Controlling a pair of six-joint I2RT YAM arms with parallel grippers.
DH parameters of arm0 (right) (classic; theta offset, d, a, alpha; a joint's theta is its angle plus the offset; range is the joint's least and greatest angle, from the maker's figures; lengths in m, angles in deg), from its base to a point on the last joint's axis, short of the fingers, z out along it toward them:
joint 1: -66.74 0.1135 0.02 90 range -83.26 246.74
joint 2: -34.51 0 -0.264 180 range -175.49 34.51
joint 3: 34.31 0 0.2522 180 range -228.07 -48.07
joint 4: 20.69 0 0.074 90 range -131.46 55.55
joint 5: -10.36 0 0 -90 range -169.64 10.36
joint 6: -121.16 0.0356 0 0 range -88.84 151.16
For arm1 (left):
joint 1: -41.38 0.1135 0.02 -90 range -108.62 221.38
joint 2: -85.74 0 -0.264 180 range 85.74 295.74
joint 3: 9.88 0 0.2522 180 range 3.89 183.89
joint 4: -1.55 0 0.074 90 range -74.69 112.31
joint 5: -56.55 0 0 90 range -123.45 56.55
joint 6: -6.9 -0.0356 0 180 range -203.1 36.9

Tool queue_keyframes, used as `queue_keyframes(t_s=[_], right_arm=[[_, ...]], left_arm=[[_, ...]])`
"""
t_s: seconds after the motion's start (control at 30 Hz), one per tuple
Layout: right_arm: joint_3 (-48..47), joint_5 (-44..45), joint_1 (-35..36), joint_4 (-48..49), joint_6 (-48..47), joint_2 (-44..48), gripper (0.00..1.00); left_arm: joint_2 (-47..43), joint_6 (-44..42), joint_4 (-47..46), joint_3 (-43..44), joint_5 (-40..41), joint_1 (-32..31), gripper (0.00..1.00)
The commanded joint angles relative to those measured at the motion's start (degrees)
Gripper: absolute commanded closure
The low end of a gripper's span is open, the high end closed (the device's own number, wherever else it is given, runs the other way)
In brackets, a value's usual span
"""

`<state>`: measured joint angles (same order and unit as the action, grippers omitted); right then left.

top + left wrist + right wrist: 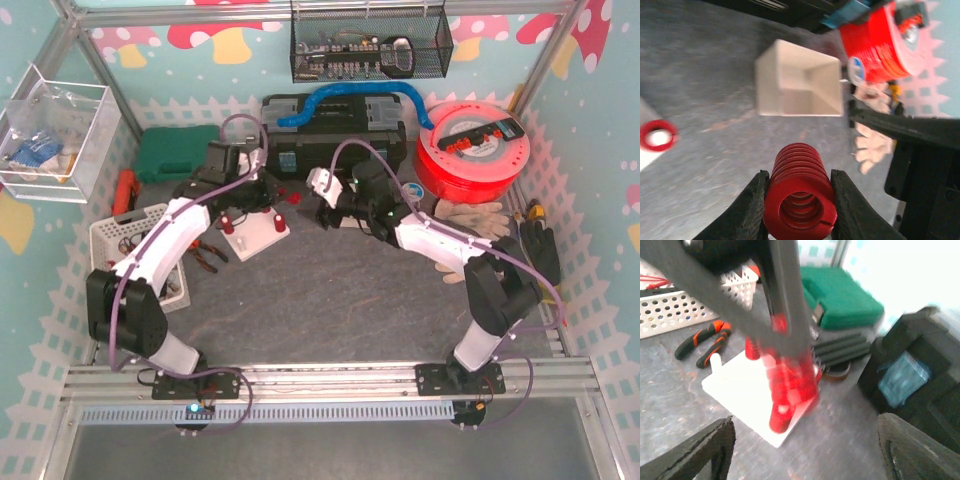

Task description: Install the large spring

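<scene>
Grey tabletop (330, 290), far centre: the left gripper (800, 176) pinches the large spring (800, 200) by its sides near the white peg plate (740, 390); the right gripper (810, 450) hangs spread, empty; best to centre the coil's bore over the bare peg (715, 361), then lower straight.

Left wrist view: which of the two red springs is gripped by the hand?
The large spring at bottom centre, clamped sideways by the left hand. The smaller red ring sits apart at the left edge, with nothing gripping it.
</scene>
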<state>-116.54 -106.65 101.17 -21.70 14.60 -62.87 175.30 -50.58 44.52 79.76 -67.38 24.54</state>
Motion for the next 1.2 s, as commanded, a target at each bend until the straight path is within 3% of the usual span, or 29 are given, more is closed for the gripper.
queue_keyframes(t_s=[0.0,0.1,0.13,0.4,1.17], right_arm=[[7.58,8.03,0.15,0.81,7.39,4.69,0.17],[10.09,13.87,0.17,-0.33,10.57,6.39,0.1],[10.24,15.56,0.18,-0.68,11.59,6.61,0.03],[8.06,23.26,0.04,-2.39,12.64,5.57,0.01],[9.83,24.46,-0.07,-2.68,12.95,6.58,0.01]], left_arm=[[-6.71,-4.79,7.92,-0.96,16.03,1.37,1.0],[-9.33,-6.4,12.28,-3.1,26.27,1.37,1.0],[-10.25,-6.56,13.27,-4.07,29.05,1.37,1.0],[-7.9,-8.97,14.84,-7.67,40.05,1.35,1.0],[-3.5,-9.86,15.51,-10.12,39.2,1.13,1.0]])
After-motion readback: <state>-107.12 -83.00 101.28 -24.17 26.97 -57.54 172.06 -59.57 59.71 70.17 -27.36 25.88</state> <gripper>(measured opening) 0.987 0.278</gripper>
